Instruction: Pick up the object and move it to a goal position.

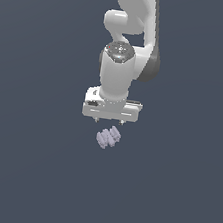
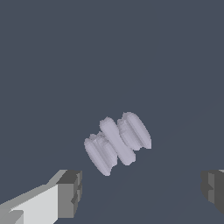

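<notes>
Gripper (image 1: pixel 110 120) was wide open with nothing in it, hanging over the dark grey floor (image 1: pixel 23 171). Lumpy lavender-grey object (image 1: pixel 108 137) lay on that floor just below the fingertips, not touching them. From the wrist view, the object (image 2: pixel 117 142) sat between the two fingers (image 2: pixel 70 192), turned at a slant to them.
</notes>
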`<state>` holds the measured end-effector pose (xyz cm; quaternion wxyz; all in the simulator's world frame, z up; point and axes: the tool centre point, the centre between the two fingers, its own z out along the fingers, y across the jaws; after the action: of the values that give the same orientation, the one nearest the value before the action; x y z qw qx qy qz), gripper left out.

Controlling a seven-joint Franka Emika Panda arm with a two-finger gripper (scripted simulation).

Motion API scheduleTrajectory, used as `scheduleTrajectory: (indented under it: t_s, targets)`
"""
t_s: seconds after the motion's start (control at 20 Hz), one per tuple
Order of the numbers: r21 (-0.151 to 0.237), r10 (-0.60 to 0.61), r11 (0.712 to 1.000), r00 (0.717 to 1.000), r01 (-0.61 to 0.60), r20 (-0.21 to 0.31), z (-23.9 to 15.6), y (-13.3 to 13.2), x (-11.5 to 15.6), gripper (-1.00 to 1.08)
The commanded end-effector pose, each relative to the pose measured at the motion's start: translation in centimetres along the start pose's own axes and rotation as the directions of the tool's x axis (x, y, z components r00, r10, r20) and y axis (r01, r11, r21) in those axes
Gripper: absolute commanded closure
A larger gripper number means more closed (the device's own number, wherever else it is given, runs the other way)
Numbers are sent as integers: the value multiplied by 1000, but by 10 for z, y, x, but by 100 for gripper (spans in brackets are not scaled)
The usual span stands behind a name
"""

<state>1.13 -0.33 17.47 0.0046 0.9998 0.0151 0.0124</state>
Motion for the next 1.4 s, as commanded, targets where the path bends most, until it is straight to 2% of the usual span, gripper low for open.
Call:
scheduleTrajectory:
  t_s: [0.0,0.9,1.35]
  targets:
    - [0,0,1000,1000,0,0,0,0,0,-92]
    - [7,-8,1000,1000,8,-12,-3,12,2,-92]
    - [10,66,998,998,-66,-8,4,10,2,-92]
